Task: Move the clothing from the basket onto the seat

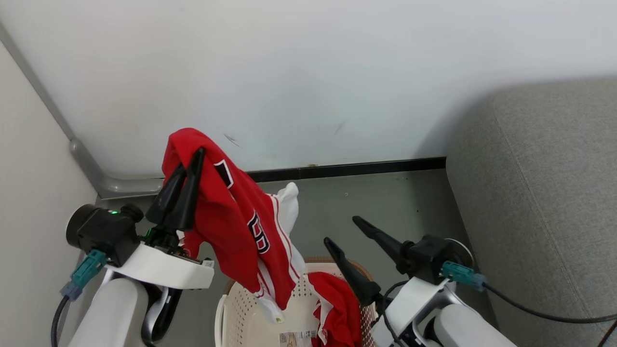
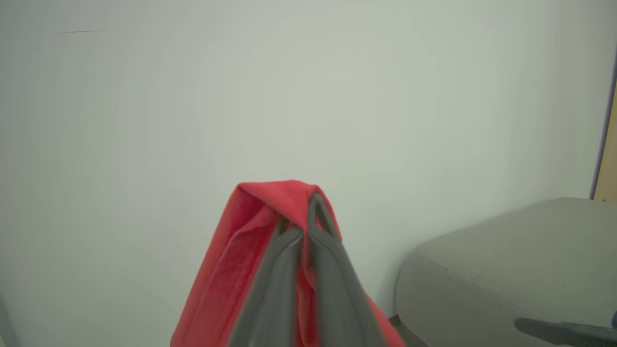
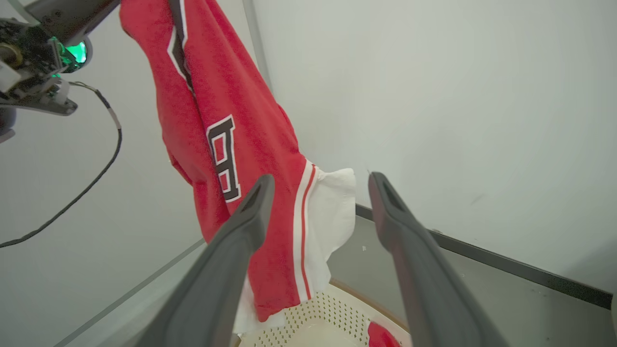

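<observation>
Left gripper (image 1: 190, 161) clamped on one red jersey (image 1: 241, 226)
The numbered jersey is hung from the closed fingers above the single basket (image 1: 231, 308), in which a second red garment (image 1: 337, 303) is seen. The right gripper (image 1: 342, 230) is held spread and empty just beside that garment. One grey seat (image 1: 540, 193) is seen at the right.

A dull grey-green floor (image 1: 366, 212) meets a pale wall, edged there by a black skirting strip (image 1: 347, 169). On the floor stands a cream perforated laundry basket (image 1: 234, 313) with a brown rim. Red clothing (image 1: 337, 308) with white trim lies heaped at its right side, and a paper label (image 1: 298, 337) shows on its bottom. To the right, near the basket, a large grey fabric seat (image 1: 540, 193) with a rounded corner rests on the floor.
</observation>
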